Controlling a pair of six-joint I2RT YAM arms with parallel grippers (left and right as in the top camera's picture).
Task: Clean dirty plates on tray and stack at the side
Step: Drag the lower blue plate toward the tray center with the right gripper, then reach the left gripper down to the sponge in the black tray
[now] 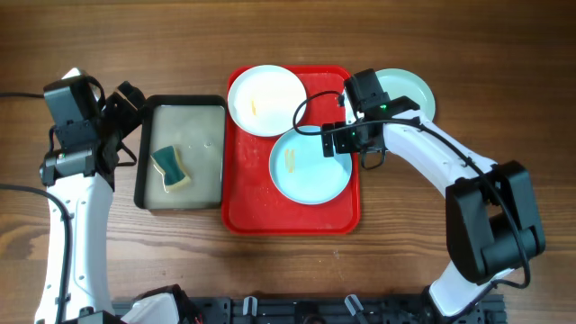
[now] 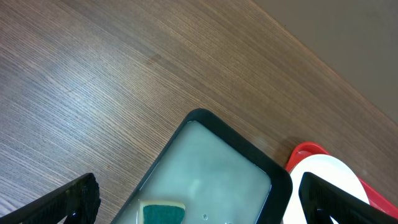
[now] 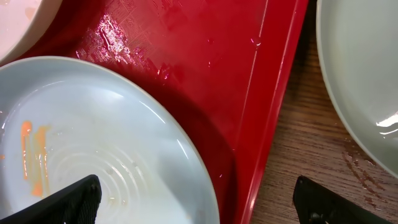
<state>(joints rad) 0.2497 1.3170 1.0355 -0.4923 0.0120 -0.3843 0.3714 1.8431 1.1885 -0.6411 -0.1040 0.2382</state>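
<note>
The red tray [image 1: 340, 193] lies mid-table. On it sit a white plate [image 1: 266, 99] at the back left and a pale blue plate [image 1: 309, 166] with an orange smear, seen close in the right wrist view [image 3: 93, 143]. A third, pale turquoise plate [image 1: 409, 90] rests on the table right of the tray, wet in the right wrist view [image 3: 367, 74]. My right gripper [image 1: 346, 142] hangs open over the tray's right rim [image 3: 267, 106], its jaws straddling the blue plate's edge and the wood, with nothing between them [image 3: 199, 205]. My left gripper [image 1: 130, 126] is open and empty [image 2: 199, 208].
A black-rimmed grey tray [image 1: 142, 144] with a few water drops, left of the red tray, holds a green-and-yellow sponge [image 1: 171, 168]. In the left wrist view the sponge [image 2: 163, 213] shows between my fingers, with the white plate [image 2: 326, 171] at the right. Bare wood surrounds both trays.
</note>
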